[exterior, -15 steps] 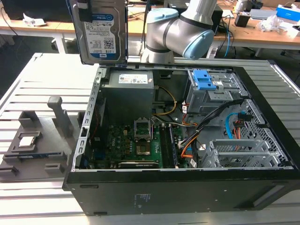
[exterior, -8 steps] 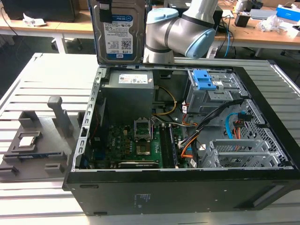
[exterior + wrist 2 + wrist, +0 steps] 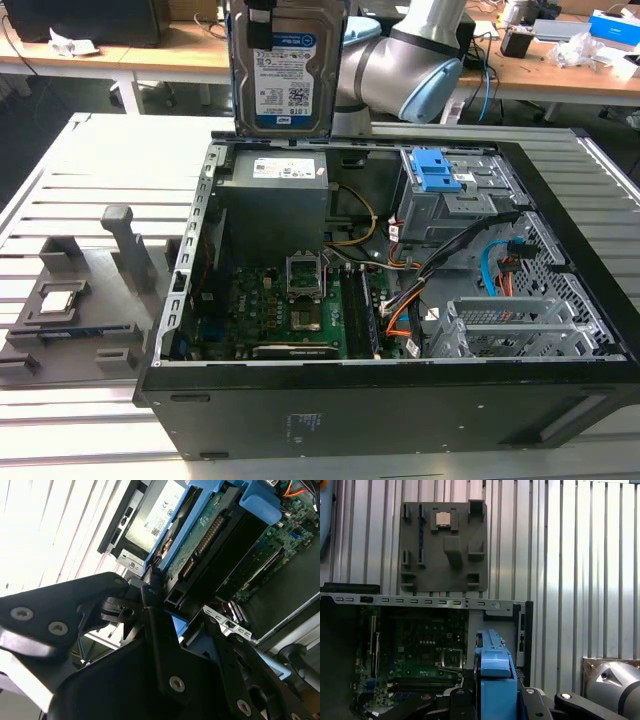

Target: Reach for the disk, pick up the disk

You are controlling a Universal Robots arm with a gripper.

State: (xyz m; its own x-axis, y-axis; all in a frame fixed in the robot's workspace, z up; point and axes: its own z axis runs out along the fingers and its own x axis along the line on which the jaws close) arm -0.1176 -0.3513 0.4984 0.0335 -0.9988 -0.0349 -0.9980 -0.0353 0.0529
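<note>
Your black gripper (image 3: 492, 696) pinches the flat silver metal disk (image 3: 285, 80) by its blue plastic bracket (image 3: 492, 665), upright, apparently to clear the open black computer case (image 3: 400, 385).

White and blue barcode label on the disk (image 3: 287, 75) above the computer case (image 3: 380, 412), white printed sticker on the power supply (image 3: 275, 190) inside the case, wording too small to read
</note>
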